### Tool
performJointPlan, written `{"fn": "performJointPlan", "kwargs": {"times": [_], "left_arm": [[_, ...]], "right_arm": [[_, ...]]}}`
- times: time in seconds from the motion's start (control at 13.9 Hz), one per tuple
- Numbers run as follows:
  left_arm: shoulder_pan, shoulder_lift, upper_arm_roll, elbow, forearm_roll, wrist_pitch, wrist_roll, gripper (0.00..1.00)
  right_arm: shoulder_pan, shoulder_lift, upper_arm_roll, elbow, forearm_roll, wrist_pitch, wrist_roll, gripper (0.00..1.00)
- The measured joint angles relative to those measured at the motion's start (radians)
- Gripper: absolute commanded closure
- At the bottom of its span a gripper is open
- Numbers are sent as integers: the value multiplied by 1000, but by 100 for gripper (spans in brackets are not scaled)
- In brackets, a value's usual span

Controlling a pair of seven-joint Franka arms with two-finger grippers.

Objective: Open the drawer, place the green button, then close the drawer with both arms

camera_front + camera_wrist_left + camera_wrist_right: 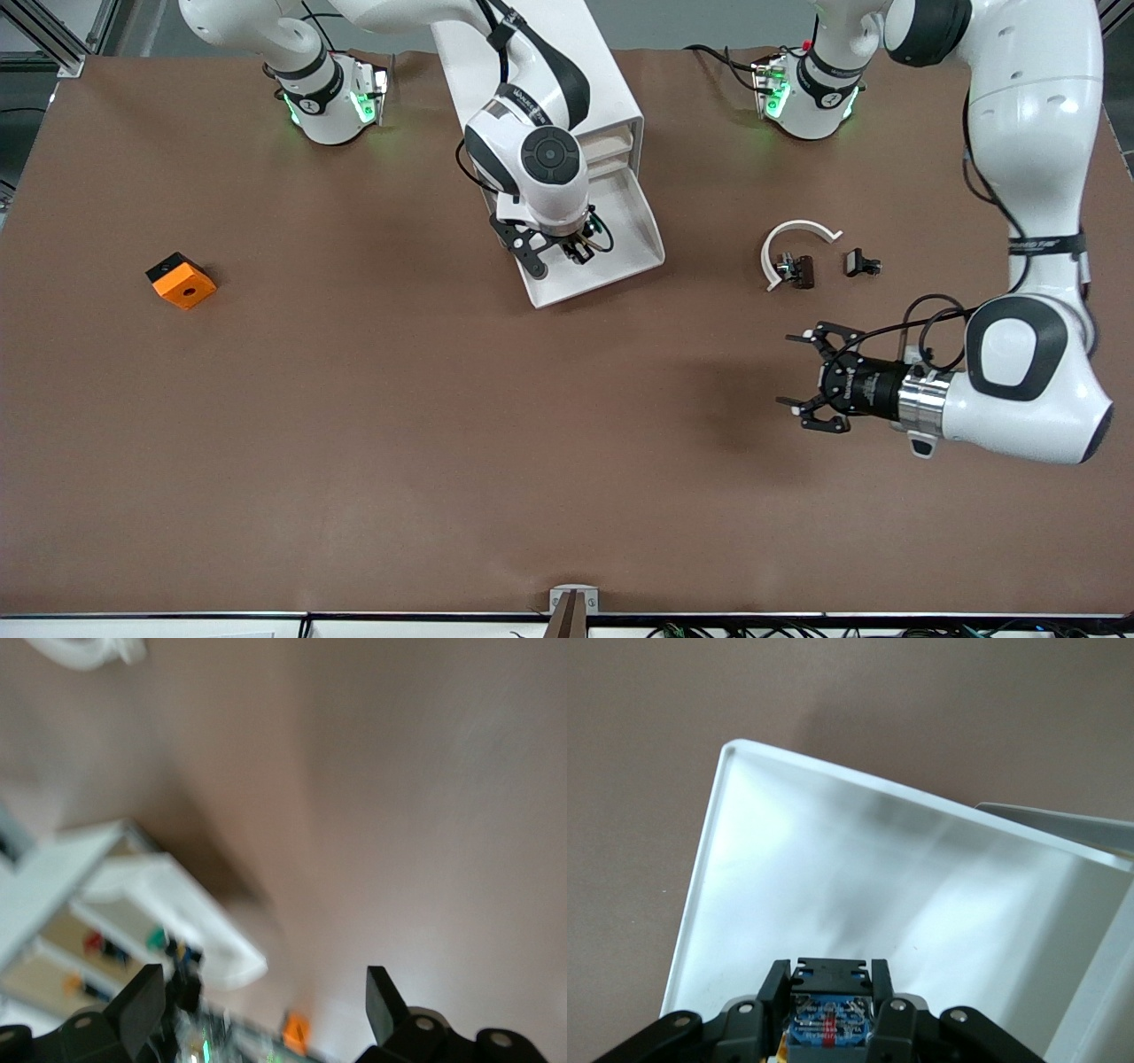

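The lowest drawer (604, 282) of the white cabinet (611, 97) stands pulled out. My right gripper (580, 250) hangs over the open drawer, shut on the button. In the right wrist view the gripper (830, 981) clamps the button's (830, 1014) black middle and blue base, above the drawer's white floor (859, 877). The green cap is hidden there. My left gripper (811, 381) is open and empty, high over the bare table near the left arm's end. In the left wrist view its fingers (142, 997) stand wide apart, and the drawer (190, 904) shows blurred.
A white curved arc with a dark brown part (795, 257) and a small black part (861, 263) lie between the cabinet and the left arm. An orange cube (182, 281) lies toward the right arm's end of the table; it also shows in the left wrist view (297, 1032).
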Motion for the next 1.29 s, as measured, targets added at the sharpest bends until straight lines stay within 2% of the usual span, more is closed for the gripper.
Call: {"fn": "performJointPlan", "kwargs": {"times": [0.14, 0.29, 0.36, 0.5, 0.72, 0.93, 1.15, 1.29], "left_arm": [[-23, -44, -15, -1, 143, 0, 92, 0], [-43, -73, -32, -1, 255, 0, 191, 0], [-50, -84, -41, -1, 313, 0, 239, 0], [-69, -104, -63, -4, 445, 0, 329, 0], [-109, -126, -91, -9, 586, 0, 377, 0], [-147, -126, -104, -22, 612, 1, 387, 0], [-221, -105, -115, -56, 613, 44, 390, 0], [-286, -86, -118, -104, 615, 134, 390, 0]], "right_arm": [[2, 12, 0, 0, 0, 3, 0, 88], [3, 23, 0, 0, 0, 3, 0, 69], [3, 26, 0, 0, 0, 3, 0, 50], [3, 29, 0, 1, 0, 3, 1, 0], [3, 29, -1, 5, 0, 3, 1, 0], [1, 26, -13, 37, 0, -9, 3, 0], [-53, -13, -30, 137, 0, -151, 1, 0], [-126, -54, -32, 214, 0, -283, -51, 0]]}}
